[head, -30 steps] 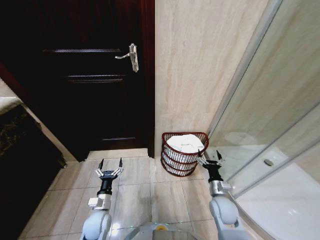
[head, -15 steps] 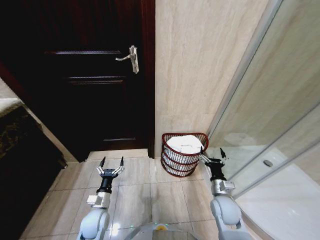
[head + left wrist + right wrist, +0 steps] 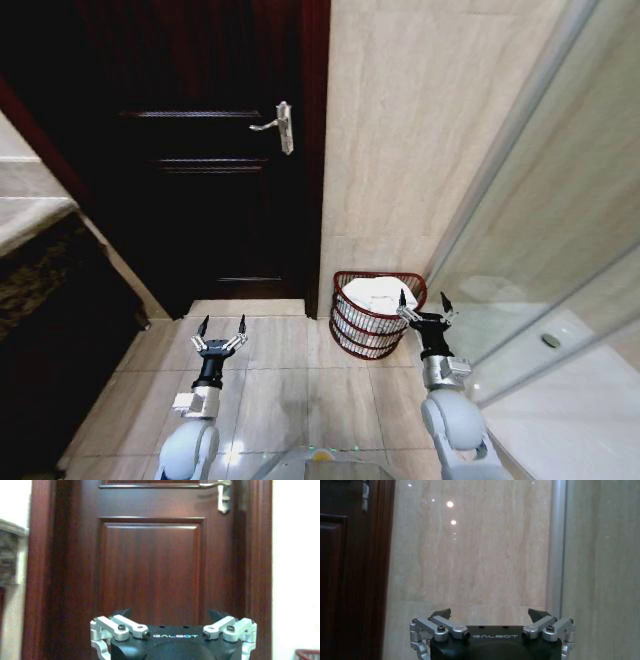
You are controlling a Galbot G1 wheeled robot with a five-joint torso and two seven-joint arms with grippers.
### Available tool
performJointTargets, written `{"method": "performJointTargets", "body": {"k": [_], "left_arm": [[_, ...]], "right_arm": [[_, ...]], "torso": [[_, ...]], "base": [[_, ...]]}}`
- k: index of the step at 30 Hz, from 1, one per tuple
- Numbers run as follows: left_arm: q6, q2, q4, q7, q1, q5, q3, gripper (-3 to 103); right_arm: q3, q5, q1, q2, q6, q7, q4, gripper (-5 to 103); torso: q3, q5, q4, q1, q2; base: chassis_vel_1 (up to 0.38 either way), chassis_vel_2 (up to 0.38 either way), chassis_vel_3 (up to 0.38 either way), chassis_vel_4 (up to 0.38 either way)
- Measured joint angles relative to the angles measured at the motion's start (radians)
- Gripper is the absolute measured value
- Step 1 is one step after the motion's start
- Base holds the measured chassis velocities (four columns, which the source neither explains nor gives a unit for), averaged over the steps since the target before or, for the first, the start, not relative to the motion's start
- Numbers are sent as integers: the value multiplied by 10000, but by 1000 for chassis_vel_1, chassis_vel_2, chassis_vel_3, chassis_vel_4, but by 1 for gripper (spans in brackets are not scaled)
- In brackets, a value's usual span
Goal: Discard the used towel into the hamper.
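White crumpled towel (image 3: 375, 293) lay inside the round reddish-brown wire hamper (image 3: 352, 330) at one o'clock, right gripper (image 3: 422, 306) beside it and left gripper (image 3: 221, 330) at eleven o'clock, both spread empty.

Towel (image 3: 377, 294) in hamper (image 3: 352, 331), right of door (image 3: 190, 150).

Tiled floor (image 3: 290, 385); hamper (image 3: 372, 315) standing by wall corner
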Motion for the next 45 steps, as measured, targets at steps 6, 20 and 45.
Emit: {"method": "performJointTargets", "body": {"k": [6, 20, 45], "left_arm": [[241, -92, -179, 8, -146, 122, 177, 100], [531, -146, -414, -35, -418, 154, 142, 100], [712, -181, -665, -287, -323, 127, 83, 100]], "right_arm": [[395, -69, -153, 192, 58, 3, 75, 100], [1021, -71, -721, 616, 563, -429, 104, 100], [1346, 471, -624, 325, 239, -796, 315, 100]], "torso": [[105, -1, -1, 84, 190], [409, -1, 1, 284, 689], [972, -2, 1, 675, 1642]], "base": [[27, 18, 19, 14], [0, 0, 0, 0], [0, 0, 0, 0]]}}
